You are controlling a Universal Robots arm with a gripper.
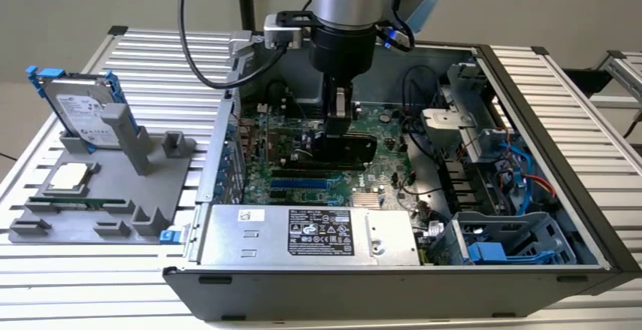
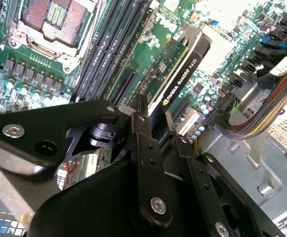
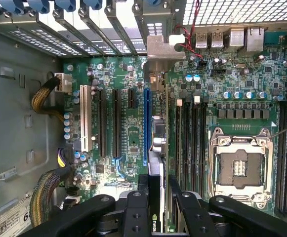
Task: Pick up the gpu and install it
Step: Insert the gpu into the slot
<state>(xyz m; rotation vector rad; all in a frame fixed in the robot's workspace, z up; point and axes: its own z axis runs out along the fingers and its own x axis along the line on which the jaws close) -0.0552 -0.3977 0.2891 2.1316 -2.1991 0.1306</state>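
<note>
The gpu [image 1: 348,148] hangs edge-down inside the open computer case [image 1: 561,142], over the green motherboard [image 1: 377,187]. My gripper [image 1: 338,123] is shut on its top edge. In the second wrist view the gripper [image 2: 155,124] clamps the gpu [image 2: 185,74], whose black shroud faces the camera with green board behind it. In the first wrist view the gpu [image 3: 155,165] is seen edge-on between the fingers of the gripper [image 3: 158,186], its silver bracket [image 3: 159,49] reaching toward the case's rear slots. The card sits just beside the long blue slot [image 3: 146,128]; I cannot tell if it touches the board.
A grey holder [image 1: 150,195] at the exterior view's left carries a hard drive with blue rails [image 1: 75,108], a processor [image 1: 71,178] and a memory stick [image 1: 80,202]. Inside the case are the power supply [image 1: 301,232], a drive cage [image 1: 501,243], cable bundles [image 3: 47,190] and the open processor socket [image 3: 239,168].
</note>
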